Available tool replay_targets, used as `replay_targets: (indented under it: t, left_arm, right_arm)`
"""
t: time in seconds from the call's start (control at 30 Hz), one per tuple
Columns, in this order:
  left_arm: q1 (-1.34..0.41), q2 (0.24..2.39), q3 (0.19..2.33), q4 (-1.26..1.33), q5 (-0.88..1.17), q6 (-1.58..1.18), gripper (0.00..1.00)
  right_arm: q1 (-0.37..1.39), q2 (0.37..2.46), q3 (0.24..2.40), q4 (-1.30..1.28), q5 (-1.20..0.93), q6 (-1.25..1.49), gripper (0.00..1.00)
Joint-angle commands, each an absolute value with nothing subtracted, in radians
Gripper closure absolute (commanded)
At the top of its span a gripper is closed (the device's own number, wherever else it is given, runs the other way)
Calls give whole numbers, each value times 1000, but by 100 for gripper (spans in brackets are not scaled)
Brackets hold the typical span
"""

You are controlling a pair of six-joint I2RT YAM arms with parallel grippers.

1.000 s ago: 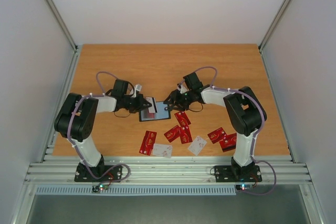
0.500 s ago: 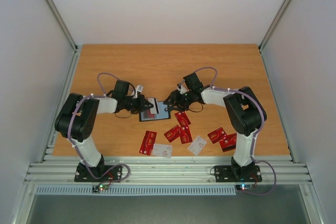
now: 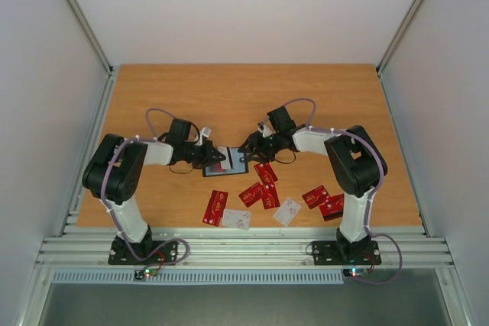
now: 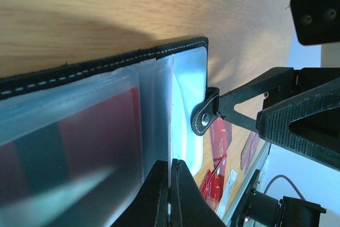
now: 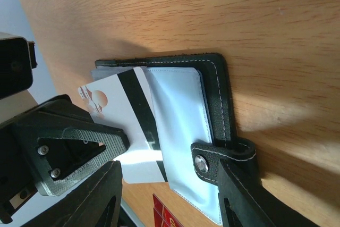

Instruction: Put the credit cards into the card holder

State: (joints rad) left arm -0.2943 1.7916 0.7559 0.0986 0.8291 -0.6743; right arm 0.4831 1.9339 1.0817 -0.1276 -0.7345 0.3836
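Note:
The black card holder (image 3: pixel 238 166) lies open on the table between my arms, its pale clear pockets facing up (image 5: pixel 180 110). My left gripper (image 3: pixel 216 156) is shut on a white card with a black stripe (image 5: pixel 119 118) and holds it edge-on (image 4: pixel 170 155) over the holder's inner pockets (image 4: pixel 106 131). My right gripper (image 3: pixel 246 147) is open (image 5: pixel 170 184) at the holder's snap tab (image 5: pixel 212 160), one finger (image 5: pixel 249 195) against the tab. Several red cards (image 3: pixel 267 172) and two white cards (image 3: pixel 287 211) lie loose nearer the bases.
Loose cards are spread in front of the holder, from a red pair (image 3: pixel 216 207) on the left to another red pair (image 3: pixel 325 200) by the right arm's base. The table's metal rail (image 3: pixel 244 248) runs along the near edge.
My left gripper has moved a little to the right, carrying the white card further over the open holder. The right gripper has stayed at the tab.

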Motion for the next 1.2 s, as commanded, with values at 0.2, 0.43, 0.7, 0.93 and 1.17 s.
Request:
replay_targets:
  t: [0.2, 0.43, 0.7, 0.93, 1.17]
  left_arm:
    - [-306, 1783, 768, -39, 856, -684, 100]
    - [-307, 1763, 834, -235, 807, -681, 100]
    - [-306, 1802, 892, -295, 813, -685, 100]
    - [-308, 1853, 920, -247, 889, -674, 100]
    - [-314, 1908, 930, -227, 925, -599, 100]
  right_arm:
    - [479, 1950, 1061, -110, -738, 391, 50]
    - [479, 1951, 1045, -79, -738, 412, 50]
    - [479, 1959, 1025, -39, -741, 436, 50]
    - [479, 1965, 1025, -31, -742, 438, 50]
    - [480, 1976, 1037, -29, -754, 441, 50]
